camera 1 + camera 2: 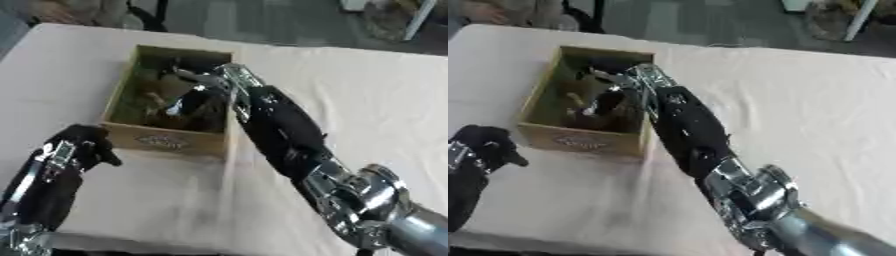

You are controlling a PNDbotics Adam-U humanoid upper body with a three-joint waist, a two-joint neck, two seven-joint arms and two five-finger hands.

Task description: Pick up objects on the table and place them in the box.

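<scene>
- Left eye view: a wooden box (pixel 166 140) sits in the upper left of the frame on a table covered with a pale cloth (pixel 367 90); its front wall bears a faint printed mark.
- Inside the box lies a yellowish-brown, blurred object (pixel 140 100); what it is cannot be made out.
- The right arm (pixel 289 135) runs from the lower right corner up to the box, crossing its right wall.
- The right hand (pixel 197 97) is down inside the box beside the object. Its fingers are spread, not closed on anything.
- The left hand (pixel 74 147) shows at the lower left, just beside the box's front left corner, with its fingers curled in and nothing seen between them.
- Right eye view: the same box (pixel 579 140) lies further toward the left edge, with the right hand (pixel 614 100) again within its walls.
- The left hand (pixel 483 145) sits at the left edge, near the box's front wall, apparently not touching it.
- The cloth to the right of the arm shows no loose items.
</scene>
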